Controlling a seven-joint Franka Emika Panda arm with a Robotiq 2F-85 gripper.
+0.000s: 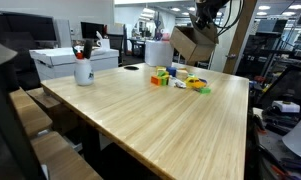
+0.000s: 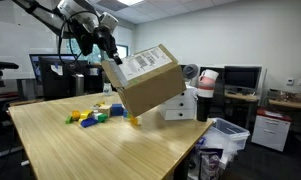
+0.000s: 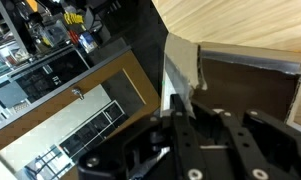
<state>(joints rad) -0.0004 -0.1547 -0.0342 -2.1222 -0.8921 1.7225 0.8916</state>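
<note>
1. The wooden desk (image 1: 140, 115) lies under the tool and carries all the other things. In both exterior views it is wide and mostly bare on the near side.
2. The cardboard box (image 2: 145, 80) hangs from the tool, off the desk. It is tilted, so its long axis runs slantwise: the low end is at the tool and the high end points up and away from it. Its lowest corner comes near the desk surface, but I cannot tell if it touches. In the wrist view the box (image 3: 245, 85) shows its open brown inside just in front of the fingers.
3. The tool (image 2: 109, 54) is closed, and it pinches the upper edge of the box at one end, not at the middle. So nearly all of the box is to one side of the grip.
4. The toy blocks (image 2: 90, 115) lie in a small coloured group on the desk, below the tool and beside the low corner of the box.
5. The white mug (image 1: 83, 70) with pens stands well apart from the tool, near the desk edge.
</note>
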